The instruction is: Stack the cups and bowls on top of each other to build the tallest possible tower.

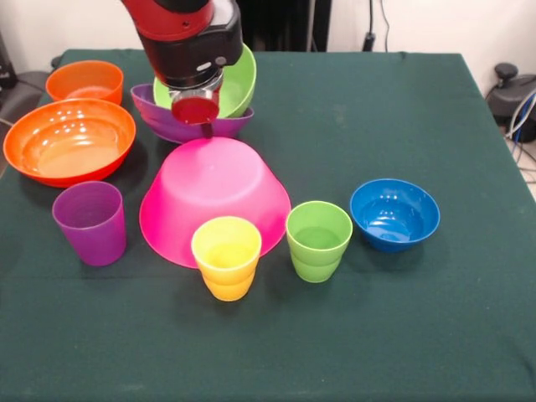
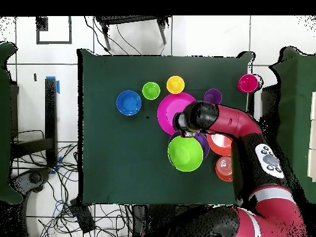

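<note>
My gripper (image 1: 198,102) is shut above the far edge of the inverted pink bowl (image 1: 213,197). Nothing rests on the pink bowl. Just behind it the purple bowl (image 1: 180,123) stands upright with the lime green bowl (image 1: 234,79) tilted inside it. The yellow cup (image 1: 226,255) and green cup (image 1: 318,240) stand in front of the pink bowl, and the purple cup (image 1: 90,222) to its left. In the overhead view the arm's end (image 2: 187,122) covers the gripper, between the pink bowl (image 2: 170,110) and the green bowl (image 2: 184,153).
The large orange bowl (image 1: 69,141) and the small orange bowl (image 1: 85,81) stand upright at the far left. The small blue bowl (image 1: 394,213) stands at the right. A small magenta round thing (image 2: 248,83) shows at the table's right edge in the overhead view.
</note>
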Available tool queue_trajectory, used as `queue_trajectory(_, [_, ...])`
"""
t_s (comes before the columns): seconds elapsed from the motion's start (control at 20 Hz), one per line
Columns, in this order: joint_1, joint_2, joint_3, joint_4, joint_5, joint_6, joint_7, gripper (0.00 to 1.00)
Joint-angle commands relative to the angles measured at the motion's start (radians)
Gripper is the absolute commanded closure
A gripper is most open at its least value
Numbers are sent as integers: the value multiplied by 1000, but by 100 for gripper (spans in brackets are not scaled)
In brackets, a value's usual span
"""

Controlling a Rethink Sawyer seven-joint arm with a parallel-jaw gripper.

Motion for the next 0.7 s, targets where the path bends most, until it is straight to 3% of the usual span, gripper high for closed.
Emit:
queue_trajectory(0.05, [28,-44,86,-14,55,70,-100,100])
queue_trajectory(0.7, [51,-35,80,-72,96,161,-103,100])
